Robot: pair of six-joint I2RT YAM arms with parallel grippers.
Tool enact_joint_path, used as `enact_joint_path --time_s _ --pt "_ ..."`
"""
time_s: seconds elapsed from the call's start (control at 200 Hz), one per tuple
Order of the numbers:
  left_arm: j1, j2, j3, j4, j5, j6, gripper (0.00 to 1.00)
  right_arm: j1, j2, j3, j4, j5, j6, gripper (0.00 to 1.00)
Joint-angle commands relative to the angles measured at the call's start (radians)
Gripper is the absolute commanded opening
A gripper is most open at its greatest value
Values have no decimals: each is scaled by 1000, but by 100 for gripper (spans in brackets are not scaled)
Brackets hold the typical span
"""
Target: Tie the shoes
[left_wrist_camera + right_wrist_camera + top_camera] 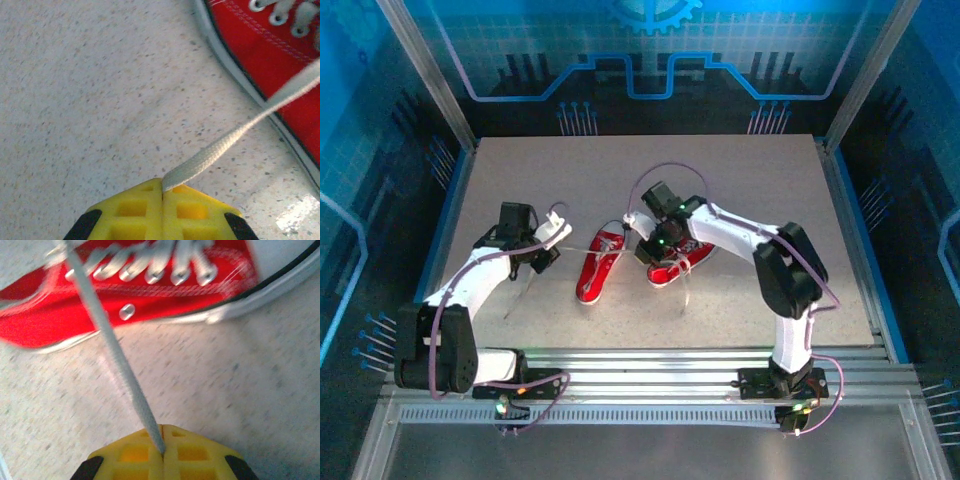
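Note:
Two red shoes with white soles lie side by side mid-table, the left shoe point(598, 265) and the right shoe point(680, 262). My left gripper point(557, 232) is to the left of them, shut on a white lace point(225, 145) partway along. That lace runs taut up to the red shoe point(280, 65), pinched between yellow pads point(135, 210) of the left gripper point(162, 187). My right gripper point(638, 225) hovers over the gap between the shoes. It point(163, 445) is shut on another white lace point(120, 365), which stretches up to the eyelets of the shoe point(150, 295).
The speckled grey table point(750, 180) has open room behind and to the right of the shoes. A loose lace point(685, 290) trails toward the near edge from the right shoe. A ribbed metal rail point(650, 365) runs along the front. Blue walls surround the table.

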Motion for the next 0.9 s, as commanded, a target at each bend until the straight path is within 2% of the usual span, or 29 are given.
enact_joint_path --time_s 0.0,0.115,0.2,0.395,0.62,0.81,0.895 --pt "25 33 39 -14 -125 -140 0 59 -116 -85 -26 8 75 0" --pt "49 57 47 -27 -146 -206 0 106 -157 -155 1 -16 123 0" --pt "67 98 71 -58 -168 -244 0 103 -143 -194 15 -19 144 0" --pt "110 183 121 -115 -165 -305 0 10 -111 -204 -12 26 164 0" --pt "135 243 149 -149 -117 -321 0 -58 -48 -147 -71 37 126 0" --pt "147 225 149 -186 -68 -348 0 -39 18 -111 -76 54 122 0" --pt "144 171 150 -212 6 -377 0 -12 23 -73 -76 79 123 0"
